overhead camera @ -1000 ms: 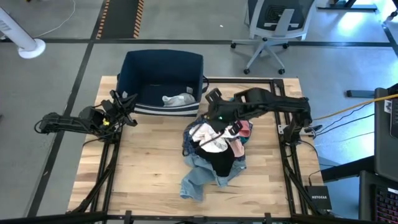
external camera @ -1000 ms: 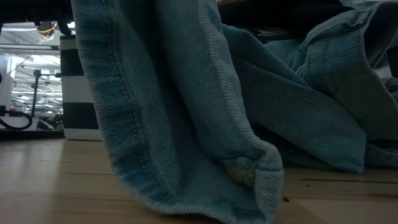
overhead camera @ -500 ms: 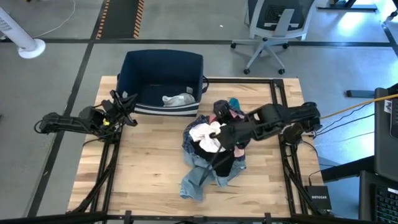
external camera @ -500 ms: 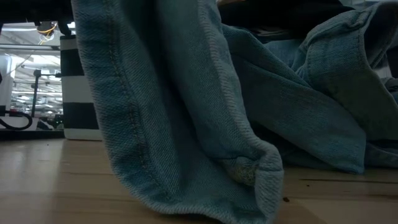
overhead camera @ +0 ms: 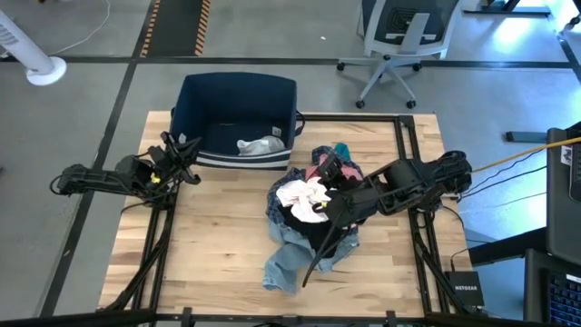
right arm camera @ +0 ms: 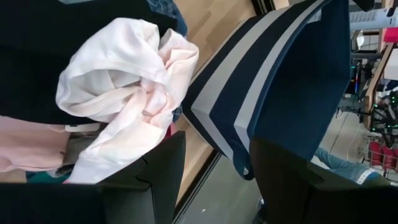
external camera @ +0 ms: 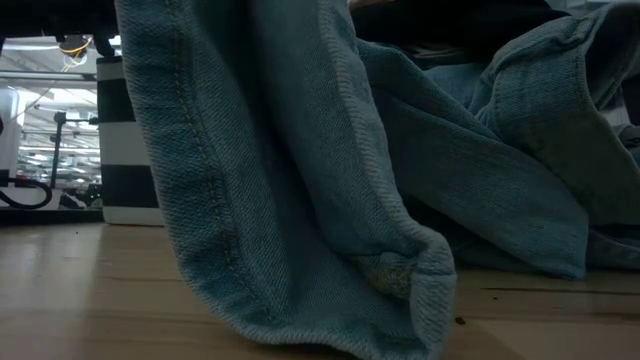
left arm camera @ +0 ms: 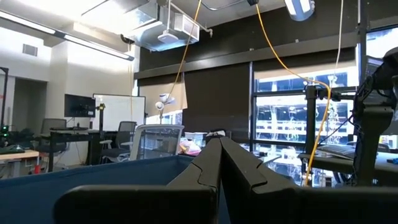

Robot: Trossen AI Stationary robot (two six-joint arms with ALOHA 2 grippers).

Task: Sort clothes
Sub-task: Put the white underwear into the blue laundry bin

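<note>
Looking down from above, I am seeing the clothes (overhead camera: 309, 218) heaped mid-counter, and my right hand (overhead camera: 334, 207) is hovering over the heap's right side. A black piece (overhead camera: 320, 247) is trailing from under that hand down toward the counter's (overhead camera: 209, 245) near edge. Whether the hand is gripping it I cannot tell: in the right wrist view the fingers (right arm camera: 155, 171) are standing apart with nothing between them. Just beyond those fingers the white shirt (right arm camera: 118, 74) is sitting bunched, with pink cloth (right arm camera: 25, 152) beside it. The jeans (external camera: 300, 200) are spilling toward the near edge and blocking most of the low view. The navy bin (overhead camera: 234, 113) is standing just behind the heap, holding a pale garment (overhead camera: 260, 144). My left hand (overhead camera: 184, 151) is waiting clenched and empty at the bin's left front corner.
</note>
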